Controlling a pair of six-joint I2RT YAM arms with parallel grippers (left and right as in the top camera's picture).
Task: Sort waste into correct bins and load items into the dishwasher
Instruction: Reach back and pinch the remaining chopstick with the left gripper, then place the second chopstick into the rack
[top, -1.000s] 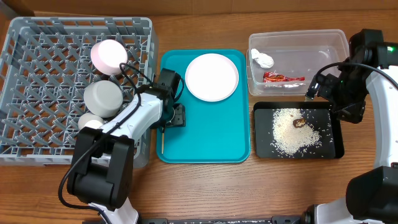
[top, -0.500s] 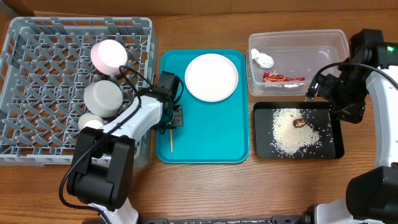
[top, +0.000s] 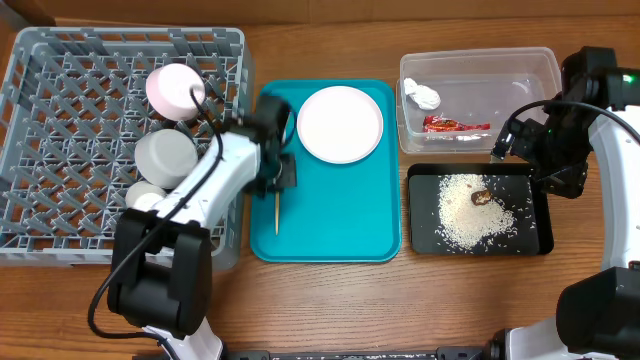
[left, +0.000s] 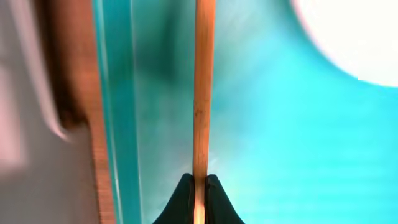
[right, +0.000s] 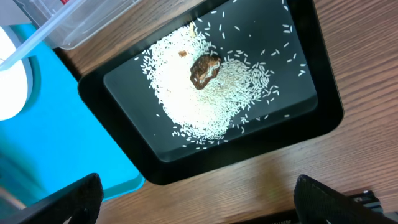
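Chopstick (top: 277, 212) at turquoise tray (top: 340, 210) on wooden table (top: 330, 300)

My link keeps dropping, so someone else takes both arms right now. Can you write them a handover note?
Left gripper: shut on a chopstick, over the left part of the turquoise tray.
Right gripper: open, empty, above the black tray.
Done: tissue and red wrapper are in the clear tub. Rice and brown scrap are in the black tray. Small dish, grey bowl and cup are in the rack.
Left: chopstick into the rack, then the white plate, now lying on the turquoise tray.
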